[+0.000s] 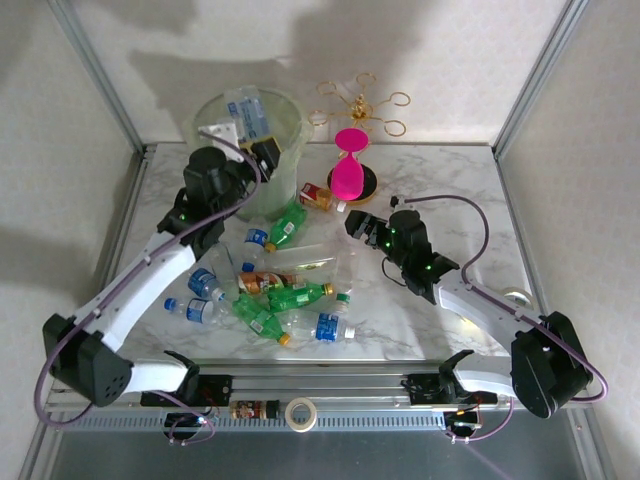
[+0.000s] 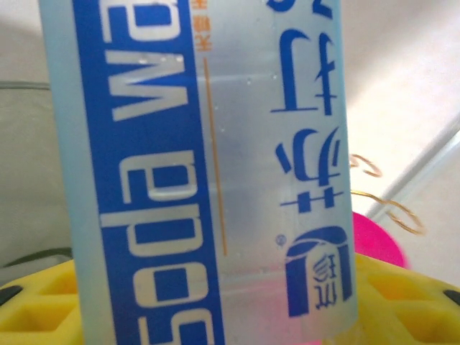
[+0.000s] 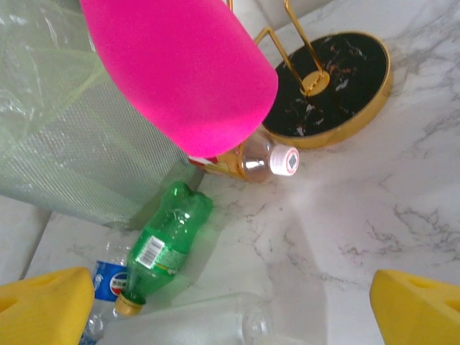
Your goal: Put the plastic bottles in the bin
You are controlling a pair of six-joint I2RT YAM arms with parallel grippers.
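Lab test cell; aluminium frame [image 1: 97, 75], marble-look table [image 1: 450, 180].

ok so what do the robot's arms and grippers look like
The left arm and right arm have white links, black joints, small green lights near the wrists and a purple cable looping along each. The left gripper and right gripper are black-bodied with yellow finger pads.

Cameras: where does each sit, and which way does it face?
Top external: above and behind the arm bases, looking down on the table; both arms show.
Left wrist: looks along the left jaws, shut on the blue-labelled bottle; yellow fingers at the bottom.
Right wrist: looks down at the green bottle and bin; right jaws open, yellow fingertips in the bottom corners.
Shared: the pink hourglass shows in all three.
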